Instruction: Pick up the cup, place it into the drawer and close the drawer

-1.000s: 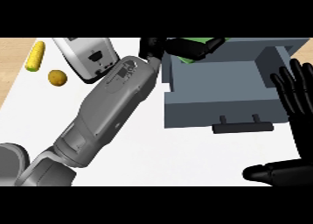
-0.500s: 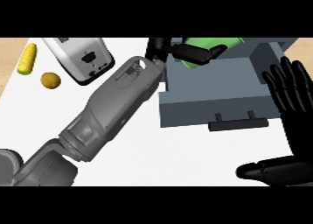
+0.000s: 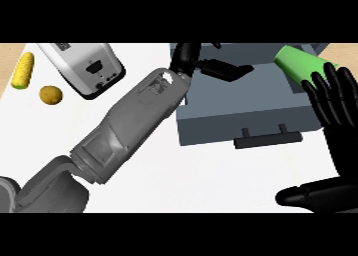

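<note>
White counter carries an open grey drawer (image 3: 234, 112); green cup (image 3: 304, 65) is tilted above its far right corner, left hand (image 3: 211, 65) loosely uncurled, empty, beside it; right hand (image 3: 337, 105) flat, fingers spread.

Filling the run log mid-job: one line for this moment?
left hand: open, above drawer | green cup: tilted above open drawer, unheld | right hand: open, resting at right edge | drawer: open
</note>
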Controlling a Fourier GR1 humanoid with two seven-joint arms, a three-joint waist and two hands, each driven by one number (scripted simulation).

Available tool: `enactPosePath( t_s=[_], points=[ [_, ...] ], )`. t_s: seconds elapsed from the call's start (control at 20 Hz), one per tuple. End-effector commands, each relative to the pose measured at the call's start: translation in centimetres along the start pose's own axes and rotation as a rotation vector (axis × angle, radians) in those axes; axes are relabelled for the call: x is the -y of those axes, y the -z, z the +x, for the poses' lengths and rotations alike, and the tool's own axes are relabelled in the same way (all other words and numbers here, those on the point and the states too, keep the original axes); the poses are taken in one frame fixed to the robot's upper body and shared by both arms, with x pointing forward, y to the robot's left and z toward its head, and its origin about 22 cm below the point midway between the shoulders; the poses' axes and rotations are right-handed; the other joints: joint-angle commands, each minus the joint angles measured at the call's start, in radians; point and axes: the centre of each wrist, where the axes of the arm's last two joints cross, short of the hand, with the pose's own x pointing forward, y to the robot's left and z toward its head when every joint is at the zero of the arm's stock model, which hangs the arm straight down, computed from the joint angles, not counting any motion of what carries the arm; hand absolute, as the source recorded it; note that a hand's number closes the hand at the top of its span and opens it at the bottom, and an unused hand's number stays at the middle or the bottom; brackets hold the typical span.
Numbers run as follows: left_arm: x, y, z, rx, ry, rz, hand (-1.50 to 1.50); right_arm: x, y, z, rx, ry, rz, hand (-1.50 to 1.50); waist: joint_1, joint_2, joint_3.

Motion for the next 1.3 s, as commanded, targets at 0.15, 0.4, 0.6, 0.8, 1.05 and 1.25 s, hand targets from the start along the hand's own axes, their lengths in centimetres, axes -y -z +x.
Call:
enactPosePath(
  t_s=[0.15,0.4,0.6,0.8,1.05,1.25],
  points=[
    [-0.1,-0.1,-0.3,0.015,-0.056,0.010,-1.50,0.1,0.4,-0.3,0.023,0.012,0.002,-1.50,0.000,0.003,-0.001],
    [1.0,-0.4,1.3,0.088,-0.179,0.012,-1.50,0.6,1.0,0.6,0.032,0.082,0.038,-1.50,0.006,-0.003,-0.001],
    [-0.2,0.3,1.5,0.155,-0.310,0.005,-1.50,0.7,-0.4,1.1,0.005,0.091,0.016,-1.50,0.069,-0.016,-0.002],
    [0.4,-0.1,2.1,0.116,-0.363,0.019,-1.50,0.6,-1.8,1.5,0.006,0.080,0.033,1.50,0.088,-0.025,-0.002],
    [-2.9,-1.1,1.2,0.124,-0.411,0.054,-1.50,2.6,-0.7,2.7,-0.021,-0.073,0.147,1.50,0.130,-0.034,-0.003],
    [-6.5,-2.3,-0.2,0.087,-0.432,0.153,-1.50,2.5,-1.3,2.9,-0.051,-0.178,0.198,1.50,0.137,-0.036,-0.003]
  ],
)
